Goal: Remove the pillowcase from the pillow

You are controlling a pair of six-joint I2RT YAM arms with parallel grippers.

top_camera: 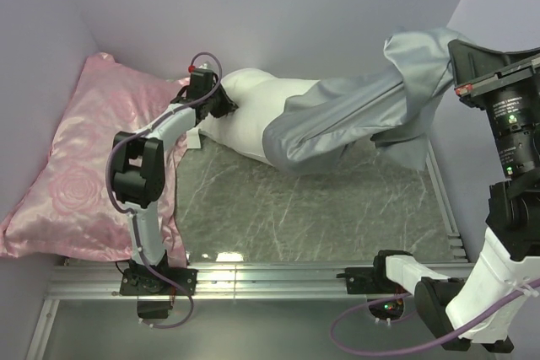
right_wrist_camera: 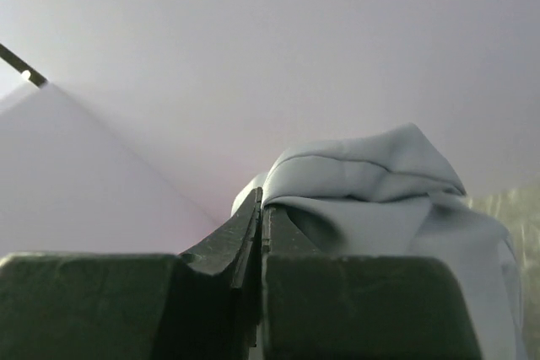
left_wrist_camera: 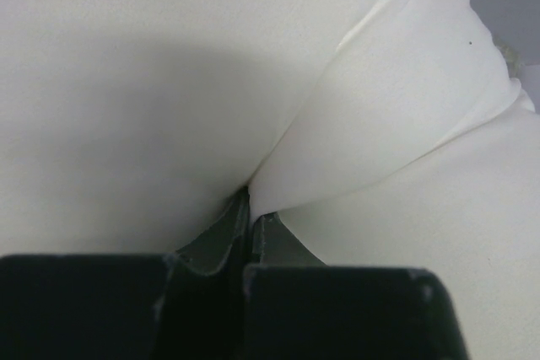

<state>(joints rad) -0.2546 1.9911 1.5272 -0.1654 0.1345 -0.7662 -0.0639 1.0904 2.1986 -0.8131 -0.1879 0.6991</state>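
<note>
left wrist view: left gripper clamped on fabric

the left gripper [left_wrist_camera: 251, 206] is pressed together on a fold of the plump white matte rectangular pillow [left_wrist_camera: 169, 82]. the right gripper [right_wrist_camera: 260, 204] pinches the shiny grey-blue satin pillowcase [top_camera: 354, 120], raised to the right of the pillow and sleeving its right end. a pink rose-patterned satin pillow [top_camera: 76, 166] lies left of the pillow.

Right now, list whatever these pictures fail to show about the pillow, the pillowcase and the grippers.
Top view: the pillowcase covers the right end of the pillow; how much sits inside cannot be told.
Top view: the right gripper hides behind its wrist camera; only the right wrist view shows it, shut on the pillowcase.
Left wrist view: the pillow fills most of the frame, so little shows beyond the left gripper pinching it.
</note>
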